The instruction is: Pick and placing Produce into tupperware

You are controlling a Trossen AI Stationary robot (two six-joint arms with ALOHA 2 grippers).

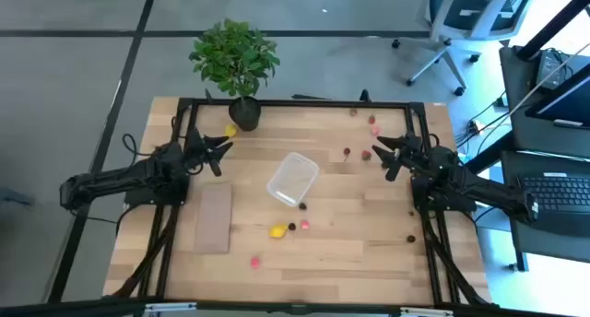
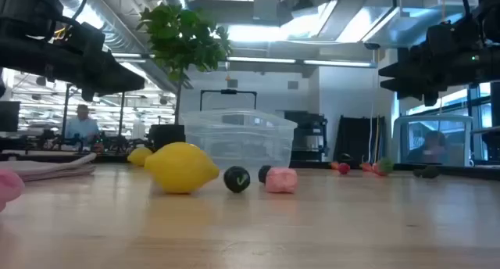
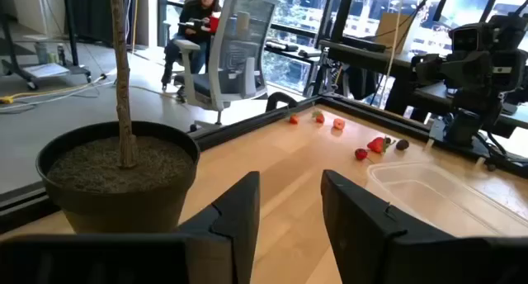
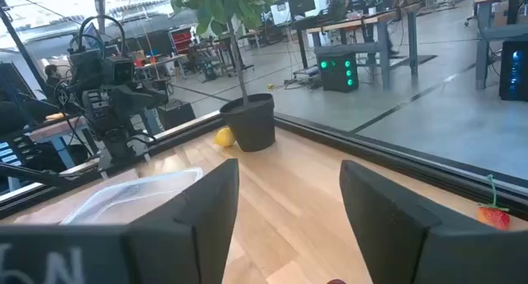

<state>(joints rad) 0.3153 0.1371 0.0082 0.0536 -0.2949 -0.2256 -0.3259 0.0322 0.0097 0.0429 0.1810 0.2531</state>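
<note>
The clear tupperware (image 1: 293,179) stands on its base mid-table, with nothing in it as far as I can see. Produce lies scattered on the tabletop: a yellow lemon (image 1: 277,230), a dark piece (image 1: 292,227) and a pink piece (image 1: 304,224) just near of the tub, another pink piece (image 1: 255,260), a yellow piece (image 1: 230,130) by the plant pot, and red pieces (image 1: 373,125) at the far right. My left gripper (image 1: 219,151) hovers left of the tub, its fingers a little apart around nothing. My right gripper (image 1: 381,154) hovers right of the tub, open around nothing.
A potted green plant (image 1: 235,59) stands at the far edge, close to my left gripper. A flat tan board (image 1: 214,217) lies left of the tub. A dark piece (image 1: 411,238) lies near the right edge. A black frame (image 1: 304,102) rims the table.
</note>
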